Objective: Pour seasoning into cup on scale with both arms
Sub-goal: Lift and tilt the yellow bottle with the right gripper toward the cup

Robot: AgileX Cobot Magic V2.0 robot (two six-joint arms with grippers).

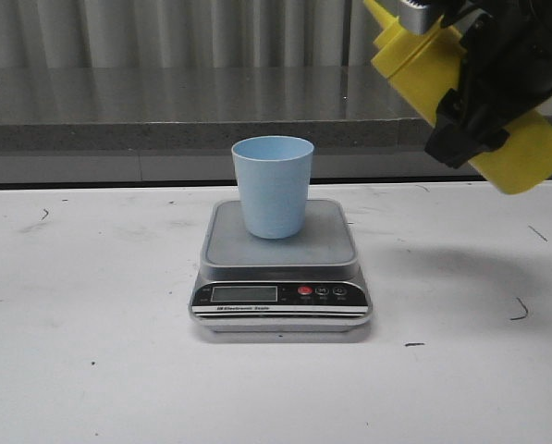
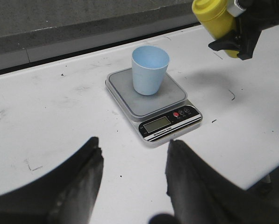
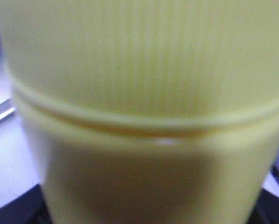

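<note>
Yellow plastic bottle (image 1: 442,79), likely squeezable, gripped mid-body by right claw (image 1: 484,88); left claw (image 2: 132,186) open, empty; cup (image 1: 273,185) light.

I'm looking at a white table (image 1: 91,370) whose top is scuffed, with small dark marks and short scratches scattered over it, most of them out toward the left and right sides. The only thing I see lying directly on it is the scale (image 1: 282,242), a flat silver-grey unit sitting near the middle with its black display panel turned toward the front camera. Behind the table's far edge I see a grey ledge (image 1: 165,111).
</note>
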